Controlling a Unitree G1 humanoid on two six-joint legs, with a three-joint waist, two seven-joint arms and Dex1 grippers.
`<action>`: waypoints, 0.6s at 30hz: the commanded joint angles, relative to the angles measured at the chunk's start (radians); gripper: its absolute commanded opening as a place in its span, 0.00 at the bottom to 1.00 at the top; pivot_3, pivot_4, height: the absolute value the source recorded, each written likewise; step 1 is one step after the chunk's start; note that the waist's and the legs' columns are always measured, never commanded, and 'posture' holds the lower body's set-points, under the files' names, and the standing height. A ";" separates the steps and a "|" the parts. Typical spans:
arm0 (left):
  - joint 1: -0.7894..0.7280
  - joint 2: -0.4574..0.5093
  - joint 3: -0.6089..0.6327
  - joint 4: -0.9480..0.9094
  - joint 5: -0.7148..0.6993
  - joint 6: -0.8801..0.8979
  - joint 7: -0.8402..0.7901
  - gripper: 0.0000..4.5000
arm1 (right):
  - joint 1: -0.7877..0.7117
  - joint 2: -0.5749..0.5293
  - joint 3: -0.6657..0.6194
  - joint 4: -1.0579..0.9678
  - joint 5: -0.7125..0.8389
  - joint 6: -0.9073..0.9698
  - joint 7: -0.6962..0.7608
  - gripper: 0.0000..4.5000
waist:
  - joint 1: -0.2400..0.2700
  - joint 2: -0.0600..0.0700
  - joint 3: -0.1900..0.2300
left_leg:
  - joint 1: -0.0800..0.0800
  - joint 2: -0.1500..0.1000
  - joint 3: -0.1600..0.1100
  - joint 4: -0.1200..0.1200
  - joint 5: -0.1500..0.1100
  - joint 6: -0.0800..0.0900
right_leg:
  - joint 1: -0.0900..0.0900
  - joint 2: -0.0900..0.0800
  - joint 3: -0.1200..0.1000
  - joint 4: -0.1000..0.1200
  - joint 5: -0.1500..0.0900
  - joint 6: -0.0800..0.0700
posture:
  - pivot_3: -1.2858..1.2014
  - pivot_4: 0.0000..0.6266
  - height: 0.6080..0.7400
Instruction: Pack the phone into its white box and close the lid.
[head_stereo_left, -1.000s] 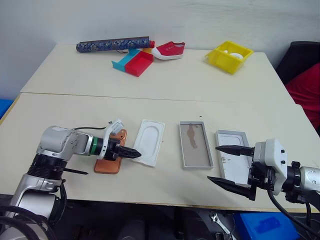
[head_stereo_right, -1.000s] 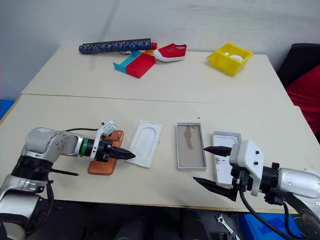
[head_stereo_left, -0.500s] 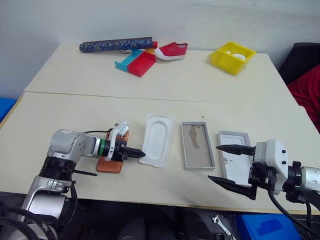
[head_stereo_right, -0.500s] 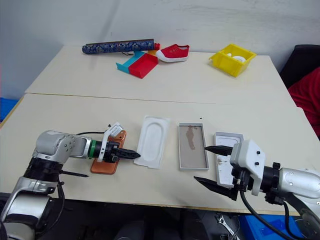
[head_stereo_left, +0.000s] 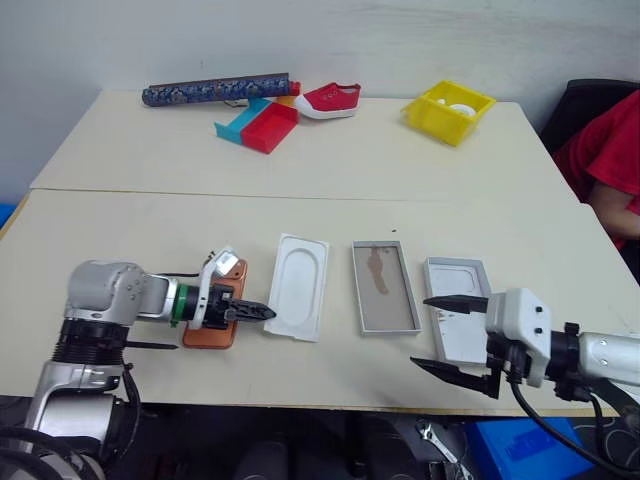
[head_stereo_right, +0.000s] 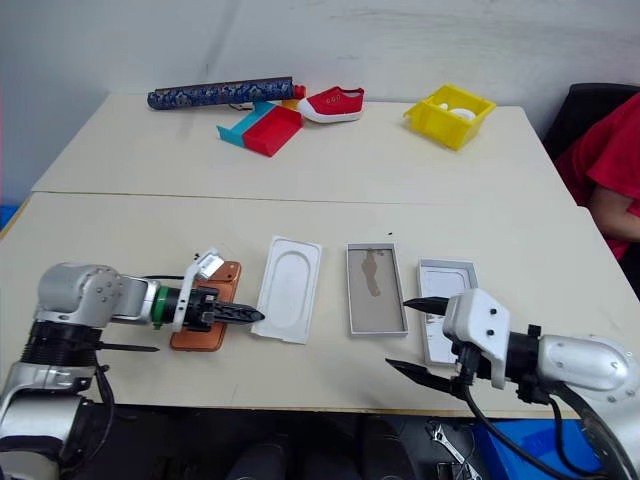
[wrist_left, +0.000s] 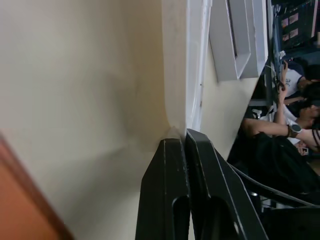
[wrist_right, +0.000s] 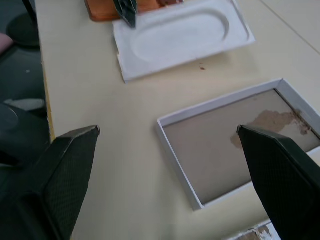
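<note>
— Two cream tables (head_stereo_left: 420, 180) are sitting end to end. What's lying on the near one?

— One flat copper phone (head_stereo_left: 214, 322) under the pinched-shut left gripper (head_stereo_left: 262, 312), one ovalled white insert (head_stereo_left: 297, 285), one white box (head_stereo_left: 384, 286), one lid (head_stereo_left: 456, 310) by the spread-fingered right gripper (head_stereo_left: 448, 334).

The phone (head_stereo_left: 214, 318) is largely covered by the left gripper (head_stereo_left: 262, 313); its camera end cannot be made out. In the left wrist view it is blurred and cut off at the corner. Contents of the yellow bin (head_stereo_left: 449, 111) are too small to identify
</note>
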 joint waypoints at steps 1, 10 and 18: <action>0.012 0.032 0.045 -0.041 -0.070 0.021 -0.032 0.00 | -0.091 0.007 0.129 0.087 -0.101 -0.045 0.013 1.00 | -0.002 0.000 0.000 | 0.000 0.000 0.000 0.000 0.000 0.000 | 0.000 0.000 0.000 0.000 0.000 0.000 | 0.52 0.24 1.00; 0.040 0.023 0.069 -0.094 -0.174 0.022 0.042 0.00 | -0.261 0.064 0.389 0.384 -0.322 -0.203 0.072 0.48 | 0.000 0.000 0.000 | -0.006 0.000 -0.002 0.001 0.000 0.000 | -0.004 -0.001 -0.003 0.002 0.000 0.000 | 0.52 0.24 1.00; 0.070 -0.042 0.084 -0.156 -0.322 0.022 0.188 0.00 | -0.238 0.041 0.398 0.331 -0.326 -0.297 0.149 0.00 | 0.001 -0.001 -0.001 | -0.017 -0.001 -0.003 0.013 0.000 0.000 | -0.012 -0.003 -0.010 0.004 0.000 0.000 | 0.52 0.24 1.00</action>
